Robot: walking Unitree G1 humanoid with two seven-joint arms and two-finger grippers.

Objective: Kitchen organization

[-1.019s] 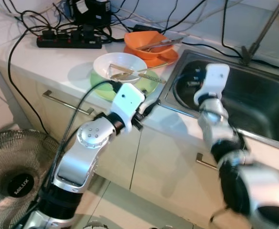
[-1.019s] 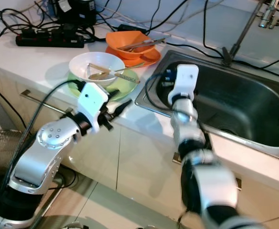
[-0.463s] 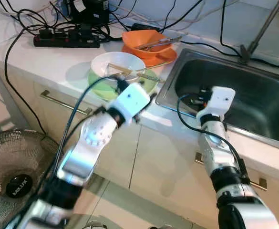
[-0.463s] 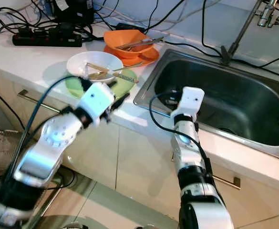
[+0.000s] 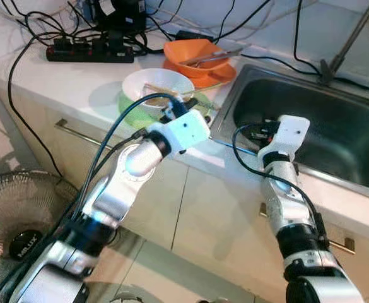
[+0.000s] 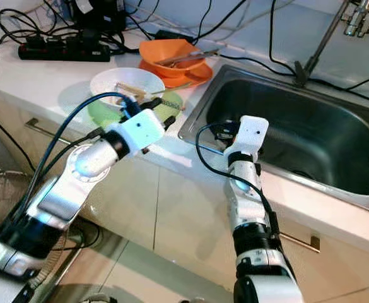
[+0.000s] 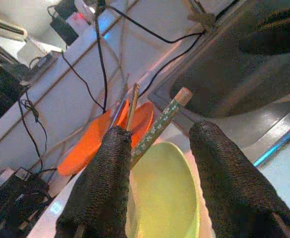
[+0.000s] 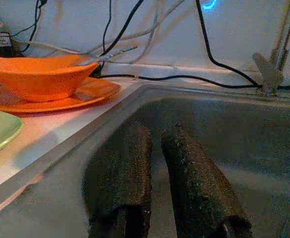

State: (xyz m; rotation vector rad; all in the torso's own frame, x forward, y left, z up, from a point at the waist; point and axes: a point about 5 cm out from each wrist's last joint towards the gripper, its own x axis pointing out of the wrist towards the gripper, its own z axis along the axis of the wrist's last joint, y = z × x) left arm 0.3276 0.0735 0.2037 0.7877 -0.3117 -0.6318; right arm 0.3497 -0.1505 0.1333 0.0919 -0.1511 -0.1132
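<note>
Chopsticks (image 7: pixel 157 128) lie across the white bowl (image 5: pixel 156 85) on the green plate (image 7: pixel 162 198), beside the sink (image 5: pixel 335 126). Left gripper (image 7: pixel 157 163) hovers spread over them; right gripper (image 8: pixel 157 163), nearly closed, sits empty inside the sink

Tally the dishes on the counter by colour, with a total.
Orange: 2, bowl on plate
Green: 1, plate
White: 1, bowl
Total: 4

You see the white bowl (image 5: pixel 158 87) sitting on the green plate (image 5: pixel 134 110), chopsticks (image 5: pixel 181 96) pointing toward three o'clock.
</note>
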